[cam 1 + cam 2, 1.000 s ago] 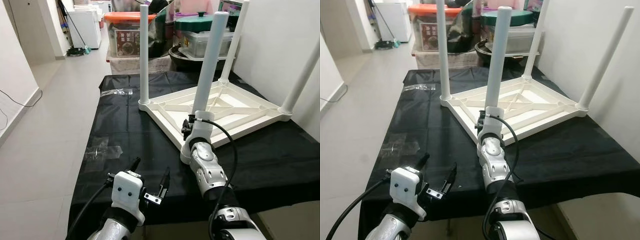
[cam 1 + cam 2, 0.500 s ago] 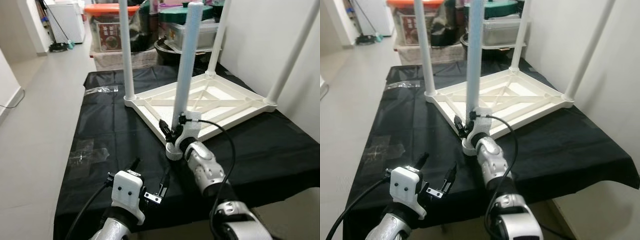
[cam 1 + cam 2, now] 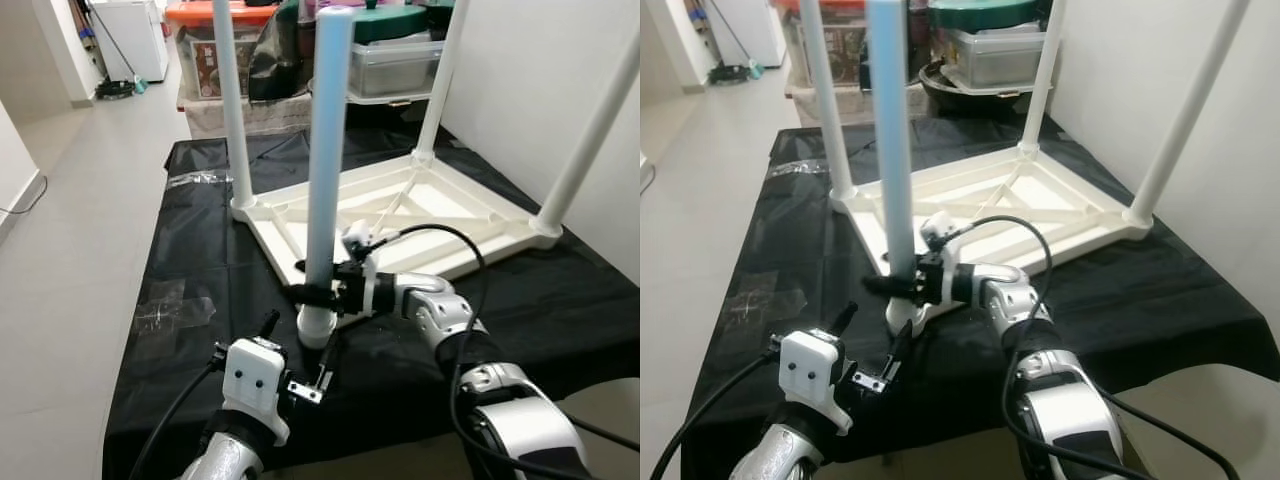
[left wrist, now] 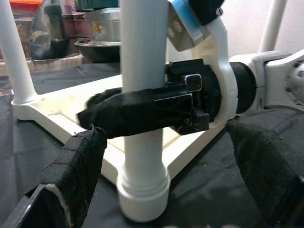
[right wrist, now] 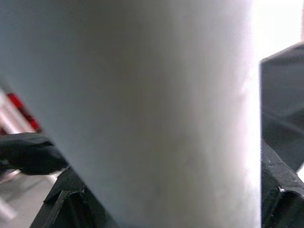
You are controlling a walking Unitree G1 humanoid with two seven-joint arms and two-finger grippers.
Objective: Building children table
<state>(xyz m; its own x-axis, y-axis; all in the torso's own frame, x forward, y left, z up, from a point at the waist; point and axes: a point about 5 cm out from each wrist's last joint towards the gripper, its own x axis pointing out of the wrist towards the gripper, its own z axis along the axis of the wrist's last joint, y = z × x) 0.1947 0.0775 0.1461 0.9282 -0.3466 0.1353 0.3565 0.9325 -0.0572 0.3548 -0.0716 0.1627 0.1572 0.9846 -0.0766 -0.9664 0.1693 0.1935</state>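
Gripping the near table leg (image 3: pixel 327 160) low down, just above its socket, my right gripper (image 3: pixel 318 296) has its black fingers (image 4: pixel 128 112) clamped around the white tube from either side. That leg stands upright at the front corner of the white children's table (image 3: pixel 420 215), which lies upside down on the bench (image 3: pixel 210 250), its ribbed underside facing up. My right arm (image 3: pixel 430 305) reaches in from the right, crossing over the edge of the tabletop, with a black cable (image 3: pixel 440 232) arching above it. My left gripper (image 3: pixel 300 355) hovers just in front of the leg's base, its two padded fingers (image 4: pixel 78 164) spread wide apart and holding nothing, one on each side of the socket. Three more white legs rise from the other corners: one at the far left (image 3: pixel 231 105), one at the far back (image 3: pixel 443 80), and one at the right (image 3: pixel 590 130) close to the white wall (image 3: pixel 540 70). A black cloth (image 3: pixel 190 290) covers the bench, with clear plastic wrappers (image 3: pixel 172 305) lying on it to the left. Behind the bench sit stacked storage bins (image 3: pixel 215 50) and a lidded pot (image 3: pixel 395 25).
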